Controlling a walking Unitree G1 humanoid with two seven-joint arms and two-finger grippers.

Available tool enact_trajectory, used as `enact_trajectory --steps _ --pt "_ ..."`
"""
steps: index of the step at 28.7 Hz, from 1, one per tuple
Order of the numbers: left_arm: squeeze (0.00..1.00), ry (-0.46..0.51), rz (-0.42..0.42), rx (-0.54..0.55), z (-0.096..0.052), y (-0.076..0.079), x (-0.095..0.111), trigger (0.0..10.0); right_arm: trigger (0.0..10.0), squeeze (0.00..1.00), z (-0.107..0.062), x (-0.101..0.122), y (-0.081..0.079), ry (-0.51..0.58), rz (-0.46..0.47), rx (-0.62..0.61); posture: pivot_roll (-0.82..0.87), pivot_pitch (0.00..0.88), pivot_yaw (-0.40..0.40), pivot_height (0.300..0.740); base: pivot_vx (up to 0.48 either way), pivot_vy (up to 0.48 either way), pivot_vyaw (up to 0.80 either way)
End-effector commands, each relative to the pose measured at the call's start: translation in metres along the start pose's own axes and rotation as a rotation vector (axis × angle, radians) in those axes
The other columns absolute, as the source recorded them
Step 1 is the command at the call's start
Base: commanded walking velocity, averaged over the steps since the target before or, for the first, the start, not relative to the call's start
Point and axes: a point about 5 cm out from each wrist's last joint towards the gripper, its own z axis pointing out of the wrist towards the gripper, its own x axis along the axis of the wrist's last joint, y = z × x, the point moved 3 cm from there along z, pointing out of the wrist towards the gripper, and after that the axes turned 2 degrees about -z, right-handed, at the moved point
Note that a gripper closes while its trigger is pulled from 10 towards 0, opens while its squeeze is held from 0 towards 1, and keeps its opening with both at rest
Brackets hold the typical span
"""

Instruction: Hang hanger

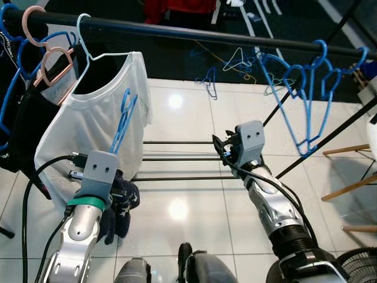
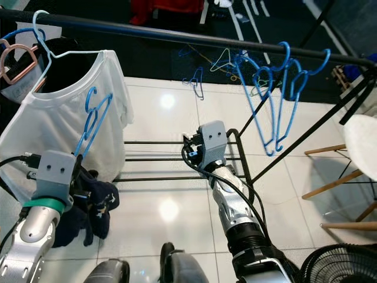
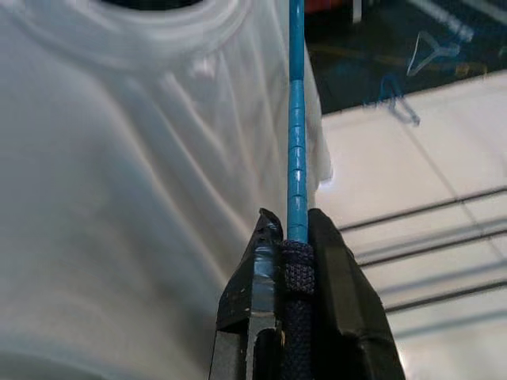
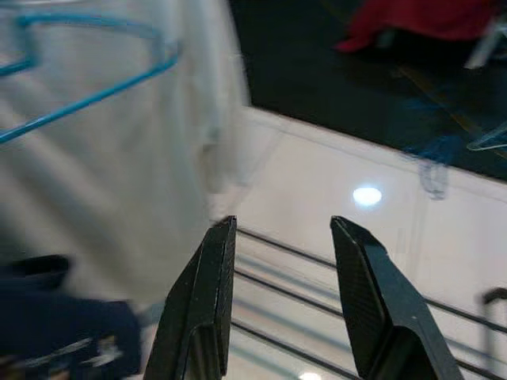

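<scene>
My left gripper (image 3: 293, 229) is shut on a blue hanger (image 1: 123, 121) and a fold of the dark navy garment (image 1: 121, 203) that hangs from it. The hanger stands upright in front of a white T-shirt (image 1: 94, 112), below the black rail (image 1: 177, 29). The T-shirt hangs from that rail on a pale blue hanger. My right gripper (image 4: 281, 226) is open and holds nothing. It hovers over the low rack bars (image 1: 177, 159), to the right of the held hanger and apart from it.
Pink and blue hangers (image 1: 47, 59) with dark clothes crowd the rail's left end. Several bare blue hangers (image 1: 306, 88) hang at its right. Loose hangers (image 1: 209, 79) lie on the floor behind. A fan (image 1: 359, 265) and wooden chair legs (image 1: 347, 188) stand at the right.
</scene>
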Motion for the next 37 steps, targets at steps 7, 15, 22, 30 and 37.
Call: enact_trajectory --steps 7,15,22,30,37 --pt "0.00 0.126 -0.015 -0.039 -0.006 0.005 0.026 10.0 10.0 0.00 0.004 -0.007 0.005 -0.014 0.314 0.042 0.13 0.000 -0.101 0.740 0.000 0.000 0.00" --pt "0.00 0.180 0.061 -0.055 -0.009 0.014 0.027 10.0 10.0 0.00 0.003 -0.016 0.004 -0.035 0.267 0.061 0.13 0.000 -0.077 0.740 0.000 0.000 0.00" --pt "0.00 0.188 0.087 -0.078 -0.005 0.016 0.026 10.0 10.0 0.00 -0.003 -0.024 0.001 -0.053 0.178 0.062 0.11 0.000 -0.065 0.740 0.000 0.000 0.00" --pt "0.00 0.143 0.131 -0.124 -0.002 0.020 0.010 10.0 10.0 0.00 -0.013 -0.014 0.015 0.040 -0.069 -0.085 0.10 0.000 -0.040 0.740 0.000 0.000 0.00" --pt "0.00 0.157 0.090 -0.058 0.003 0.007 0.015 10.0 10.0 0.00 -0.035 0.016 0.021 0.216 -0.228 -0.235 0.08 0.000 -0.026 0.740 0.000 0.000 0.00"
